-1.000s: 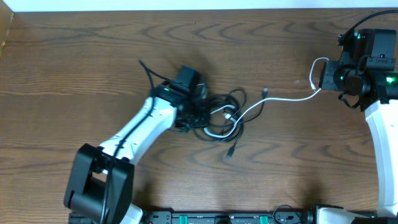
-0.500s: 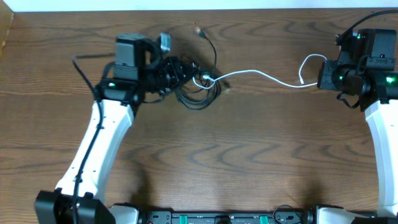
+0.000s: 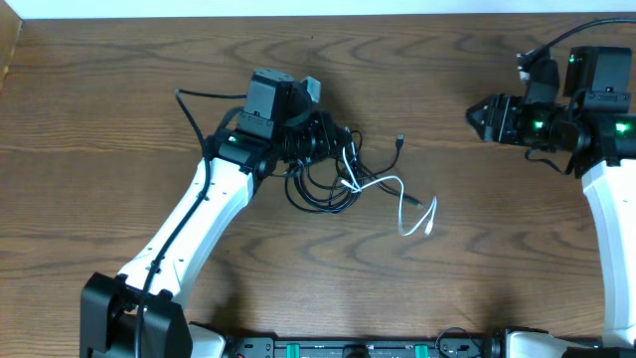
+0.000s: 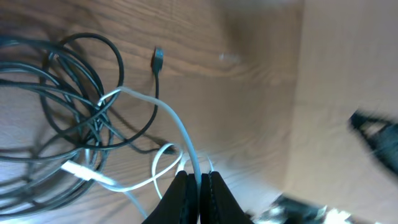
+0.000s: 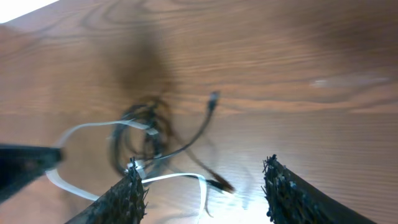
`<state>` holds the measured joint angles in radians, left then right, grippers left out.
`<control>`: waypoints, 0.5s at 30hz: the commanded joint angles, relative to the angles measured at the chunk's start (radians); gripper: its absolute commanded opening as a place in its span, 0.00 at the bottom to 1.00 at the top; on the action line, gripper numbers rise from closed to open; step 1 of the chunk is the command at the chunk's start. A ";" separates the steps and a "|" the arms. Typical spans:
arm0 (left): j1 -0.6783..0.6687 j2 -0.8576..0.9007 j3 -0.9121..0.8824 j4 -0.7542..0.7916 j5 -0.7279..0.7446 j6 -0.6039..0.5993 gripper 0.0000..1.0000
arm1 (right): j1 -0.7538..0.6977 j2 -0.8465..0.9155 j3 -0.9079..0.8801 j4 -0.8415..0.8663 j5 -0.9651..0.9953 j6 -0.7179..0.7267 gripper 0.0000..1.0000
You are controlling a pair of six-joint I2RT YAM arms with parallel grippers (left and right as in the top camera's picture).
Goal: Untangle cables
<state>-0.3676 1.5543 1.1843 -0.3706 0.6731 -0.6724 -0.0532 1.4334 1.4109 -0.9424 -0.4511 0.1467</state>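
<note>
Cables (image 3: 338,182) knotted, ends visible (right wrist view blurry)

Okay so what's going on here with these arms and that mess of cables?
Two robot arms are working on untangling cables on a wooden table. The left gripper is shut on the white cable, right beside the knot of black cables it threads through. The white cable's free end lies loose on the table. The right gripper is open and empty, off to the right, apart from the cables.
</note>
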 commanded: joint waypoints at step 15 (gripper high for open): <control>-0.002 0.007 -0.002 0.079 -0.071 -0.226 0.08 | 0.245 0.159 -0.196 0.197 -0.146 0.137 0.60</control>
<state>-0.3748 1.5543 1.1839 -0.3050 0.5953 -0.8417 0.1558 1.5459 1.2846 -0.8227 -0.5861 0.2554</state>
